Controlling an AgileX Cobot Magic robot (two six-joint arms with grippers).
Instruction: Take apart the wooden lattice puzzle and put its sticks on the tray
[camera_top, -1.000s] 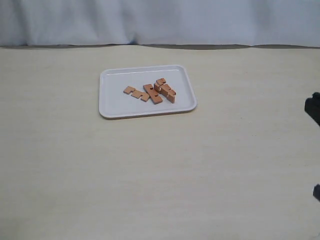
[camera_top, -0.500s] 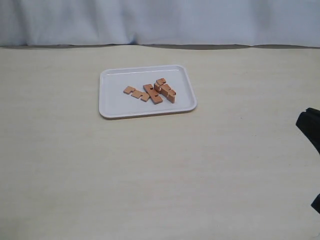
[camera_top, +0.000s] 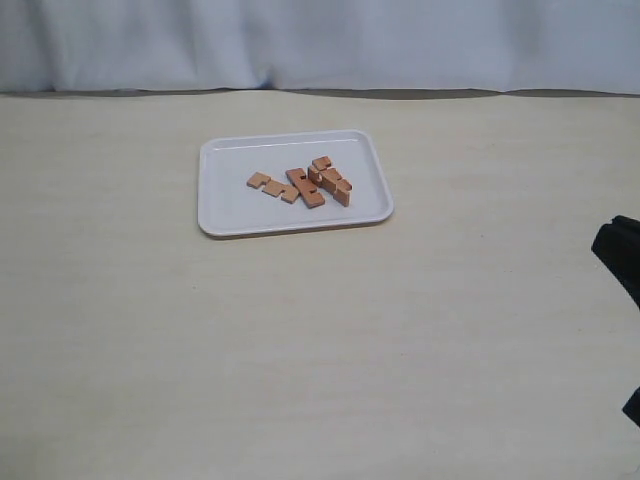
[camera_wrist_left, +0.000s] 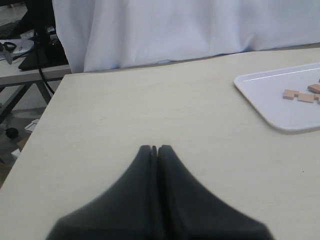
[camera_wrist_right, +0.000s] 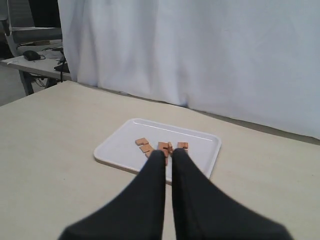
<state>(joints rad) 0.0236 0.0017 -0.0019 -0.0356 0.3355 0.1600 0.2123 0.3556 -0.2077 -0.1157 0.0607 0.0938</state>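
The white tray (camera_top: 230, 200) lies at the table's far middle. Several reddish-brown notched sticks (camera_top: 305, 186) lie loose and apart on it, some touching; no assembled wooden lattice puzzle is in view. My left gripper (camera_wrist_left: 154, 148) is shut and empty, low over bare table, with the tray (camera_wrist_left: 280, 107) and a few sticks (camera_wrist_left: 297, 95) off to its side. My right gripper (camera_wrist_right: 167, 152) is shut with nothing between its fingers and points at the tray (camera_wrist_right: 120, 147) and sticks (camera_wrist_right: 145, 145) from a distance. Only a dark part of the right arm (camera_top: 620, 250) shows at the exterior view's right edge.
A white curtain (camera_top: 320, 40) hangs behind the beige table (camera_top: 300, 350). In the left wrist view the table's side edge (camera_wrist_left: 37, 135) drops off toward a desk with cables (camera_wrist_left: 30, 45).
The dark part of my right arm at the exterior view's right edge has moved lower and a little further into view. Tray and sticks have not moved.
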